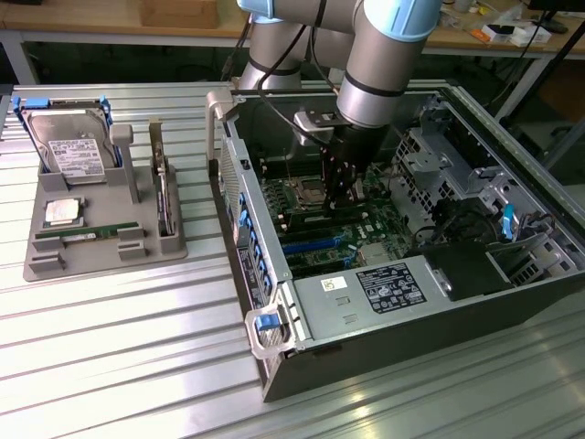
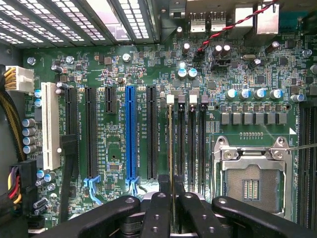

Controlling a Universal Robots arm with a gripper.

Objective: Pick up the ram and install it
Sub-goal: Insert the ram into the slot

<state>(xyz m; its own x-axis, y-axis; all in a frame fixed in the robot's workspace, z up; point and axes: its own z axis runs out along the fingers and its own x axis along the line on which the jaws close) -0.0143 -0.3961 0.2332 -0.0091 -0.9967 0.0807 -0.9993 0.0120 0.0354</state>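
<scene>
In the wrist view my gripper (image 2: 173,201) is shut on the ram (image 2: 172,148), which I see edge-on as a thin strip running out from between the black fingers (image 2: 157,213). The strip lines up over the outermost of several black memory slots (image 2: 192,139), the one farthest from the empty processor socket (image 2: 252,183); I cannot tell whether it touches the slot. In the exterior view the gripper (image 1: 340,206) reaches down inside the open computer case (image 1: 393,293), just above the motherboard (image 1: 320,242).
On the exterior view's left, a grey tray (image 1: 101,247) holds a hard drive (image 1: 73,146), a square silver chip (image 1: 62,212), a green stick (image 1: 82,234) and an upright card (image 1: 163,206). Case walls, a drive cage (image 1: 448,169) and cables surround the gripper. A blue slot (image 2: 130,134) lies nearby.
</scene>
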